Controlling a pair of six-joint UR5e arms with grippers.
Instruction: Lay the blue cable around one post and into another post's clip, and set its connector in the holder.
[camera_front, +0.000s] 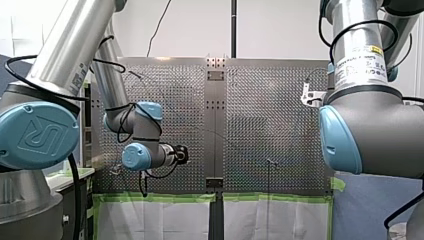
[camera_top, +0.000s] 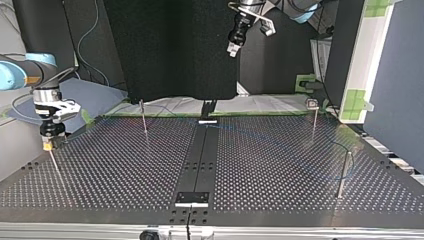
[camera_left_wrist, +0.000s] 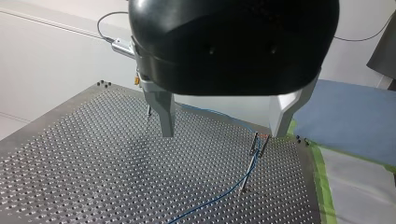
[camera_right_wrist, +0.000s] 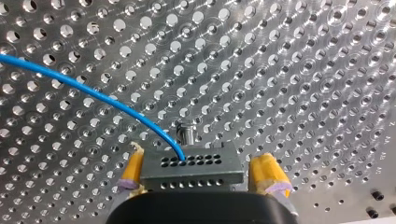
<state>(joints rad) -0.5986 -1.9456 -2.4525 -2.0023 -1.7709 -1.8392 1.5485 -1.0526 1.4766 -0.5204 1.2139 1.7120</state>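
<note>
Hovering high over the table (camera_top: 280, 150), my left gripper (camera_left_wrist: 222, 134) has its metal fingers (camera_left_wrist: 163, 112) spread wide with nothing between them. My right gripper (camera_right_wrist: 200, 157) straddles the grey connector (camera_right_wrist: 191, 168), yellow pads (camera_right_wrist: 266, 170) parted with a gap at one side. From that connector the blue cable (camera_right_wrist: 93, 91) trails across the holes and past a thin post (camera_left_wrist: 254, 154).

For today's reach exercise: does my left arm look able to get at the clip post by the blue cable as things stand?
Probably yes: my left gripper hangs open, the clip post stands ahead of it, and nothing stands between them.
</note>
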